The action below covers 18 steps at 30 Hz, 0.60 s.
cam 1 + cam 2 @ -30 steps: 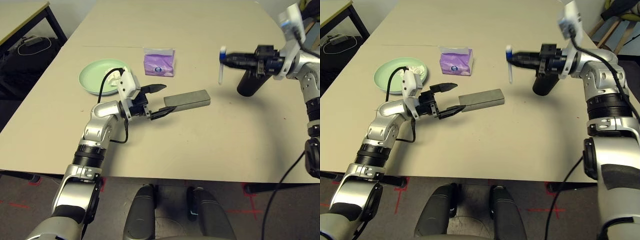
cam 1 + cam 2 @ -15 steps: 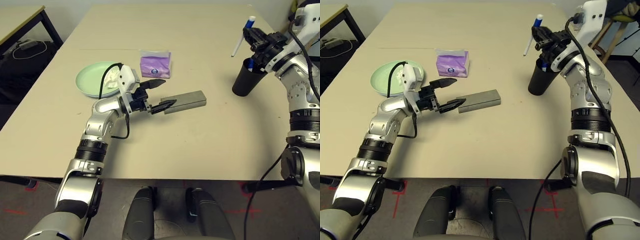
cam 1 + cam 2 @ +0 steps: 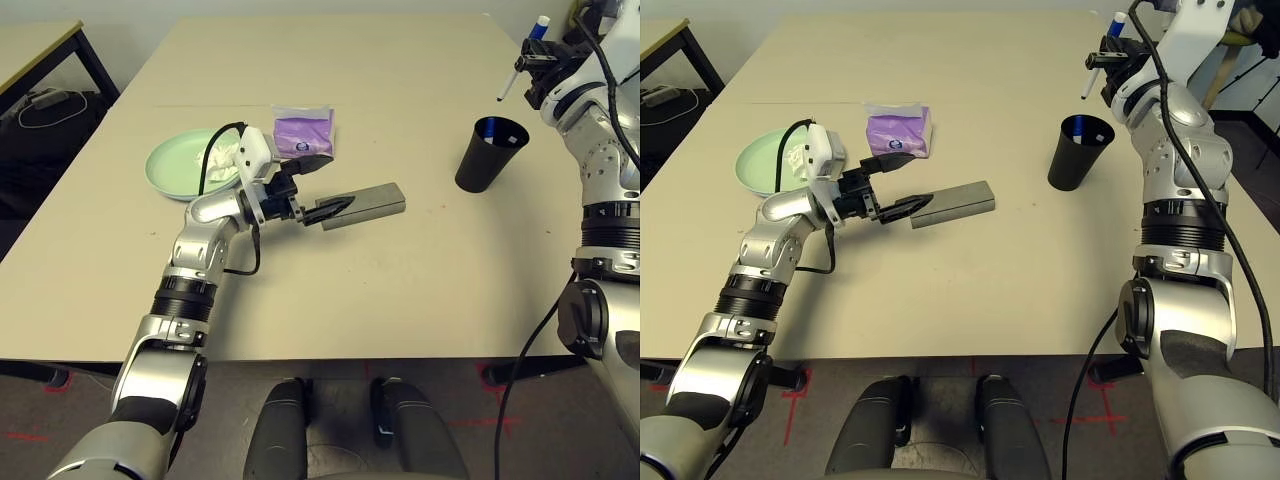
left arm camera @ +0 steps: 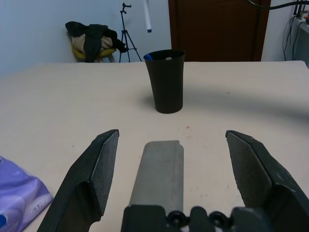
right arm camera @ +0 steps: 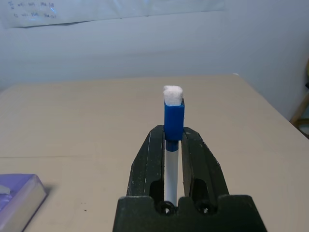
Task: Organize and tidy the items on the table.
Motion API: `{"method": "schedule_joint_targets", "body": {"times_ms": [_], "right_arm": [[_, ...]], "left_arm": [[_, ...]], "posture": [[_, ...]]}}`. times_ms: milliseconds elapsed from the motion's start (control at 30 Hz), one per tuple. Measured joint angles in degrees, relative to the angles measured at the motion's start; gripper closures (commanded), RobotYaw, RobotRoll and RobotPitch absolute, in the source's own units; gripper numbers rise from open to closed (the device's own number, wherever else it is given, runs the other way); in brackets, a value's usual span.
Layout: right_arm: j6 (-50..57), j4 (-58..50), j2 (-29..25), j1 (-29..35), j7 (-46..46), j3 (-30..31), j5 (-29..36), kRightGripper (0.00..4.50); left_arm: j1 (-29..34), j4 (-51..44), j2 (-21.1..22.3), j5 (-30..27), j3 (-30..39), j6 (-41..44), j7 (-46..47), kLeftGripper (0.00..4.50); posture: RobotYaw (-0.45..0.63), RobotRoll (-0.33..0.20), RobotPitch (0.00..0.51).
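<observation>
Our right gripper (image 3: pixel 1106 62) is clenched on a white-blue pen (image 3: pixel 520 66), raised above the table's (image 3: pixel 420 300) far right corner, past the black cup (image 3: pixel 485 153) near the right edge. Our left gripper (image 3: pixel 322 186) is spread wide, its fingers (image 4: pixel 96 169) either side of the grey glasses case's (image 3: pixel 365 204) near end, mid-table. The purple tissue packet (image 3: pixel 303 132) and the pale green plate (image 3: pixel 175 165) sit towards the left edge.

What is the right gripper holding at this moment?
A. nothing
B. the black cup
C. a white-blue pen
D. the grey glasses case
C: the right gripper, raised above and beyond the black cup, has its jaws shut on a white-blue pen.
</observation>
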Motion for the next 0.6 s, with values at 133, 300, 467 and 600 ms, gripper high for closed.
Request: {"method": "schedule_joint_targets", "body": {"times_ms": [133, 300, 467, 600], "right_arm": [[1.31, -0.52, 0.35, 0.31, -0.72, -0.04, 0.02, 4.18], [2.24, -1.17, 0.39, 1.22, -1.25, -0.03, -0.03, 4.18], [3.35, -2.67, 0.46, 3.78, -1.89, -0.04, -0.03, 4.18], [4.2, -3.6, 0.83, 4.84, -2.21, -0.03, -0.02, 4.18]], "left_arm": [[-0.09, 0.0, 0.0, 0.0, 0.0, -0.01, -0.06, 0.0], [-0.09, 0.0, 0.05, -0.01, 0.02, -0.01, -0.07, 0.0], [-0.08, 0.0, 0.12, -0.01, 0.04, 0.0, -0.06, 0.0], [-0.08, -0.01, 0.15, -0.01, 0.05, 0.0, -0.07, 0.0]], "posture": [[0.11, 0.0, 0.085], [0.11, 0.0, 0.085], [0.11, 0.0, 0.086], [0.11, 0.0, 0.086]]}}
